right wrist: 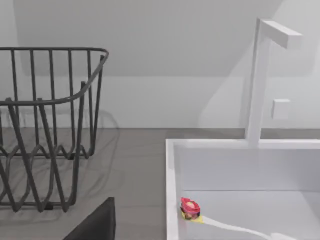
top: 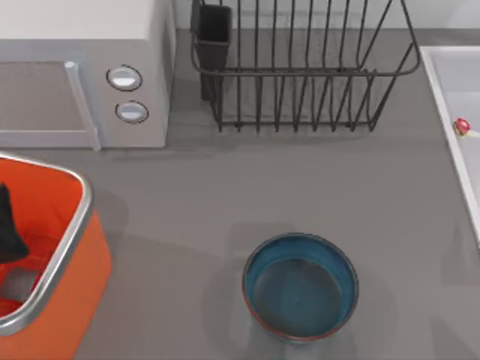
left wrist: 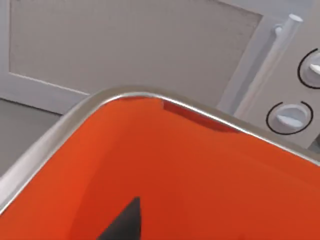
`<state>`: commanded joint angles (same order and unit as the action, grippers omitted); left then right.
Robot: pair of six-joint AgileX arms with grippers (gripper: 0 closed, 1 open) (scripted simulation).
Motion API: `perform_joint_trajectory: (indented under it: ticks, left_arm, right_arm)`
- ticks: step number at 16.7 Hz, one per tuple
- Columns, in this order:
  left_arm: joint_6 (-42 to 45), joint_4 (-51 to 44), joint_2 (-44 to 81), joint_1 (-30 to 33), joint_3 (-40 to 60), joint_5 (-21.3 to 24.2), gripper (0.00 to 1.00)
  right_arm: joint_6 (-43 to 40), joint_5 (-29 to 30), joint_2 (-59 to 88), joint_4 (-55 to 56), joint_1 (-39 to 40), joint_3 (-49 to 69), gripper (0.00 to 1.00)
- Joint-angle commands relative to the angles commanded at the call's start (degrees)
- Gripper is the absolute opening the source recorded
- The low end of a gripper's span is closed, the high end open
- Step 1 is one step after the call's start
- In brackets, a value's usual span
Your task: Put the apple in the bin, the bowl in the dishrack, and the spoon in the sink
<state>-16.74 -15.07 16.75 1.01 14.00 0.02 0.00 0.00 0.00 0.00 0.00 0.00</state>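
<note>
Orange walls with a silver metal rim on the bin, around the black left gripper. Beyond that gripper, white and pale grey on the microwave, two white round knobs ringed in dark lines. Deep blue-teal glaze inside the bowl, reddish-brown along its outer edge. Dark, nearly black wire on the dishrack, black on its cutlery cup. Pale white-grey on the sink; red end and pale yellow bits on the spoon. Plain grey table.
</note>
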Motion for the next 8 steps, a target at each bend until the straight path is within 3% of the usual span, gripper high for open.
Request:
perform_joint_trajectory:
  ticks: [4, 8]
  left_arm:
    - [13.19, 11.58, -13.20, -0.78, -10.63, -0.01, 1.00]
    - [16.74, 15.07, -16.75, -1.01, -14.00, -0.02, 1.00]
  right_arm:
    - [0.00, 0.00, 0.00, 0.00, 0.00, 0.00, 1.00]
    - [0.00, 0.00, 0.00, 0.00, 0.00, 0.00, 1.00]
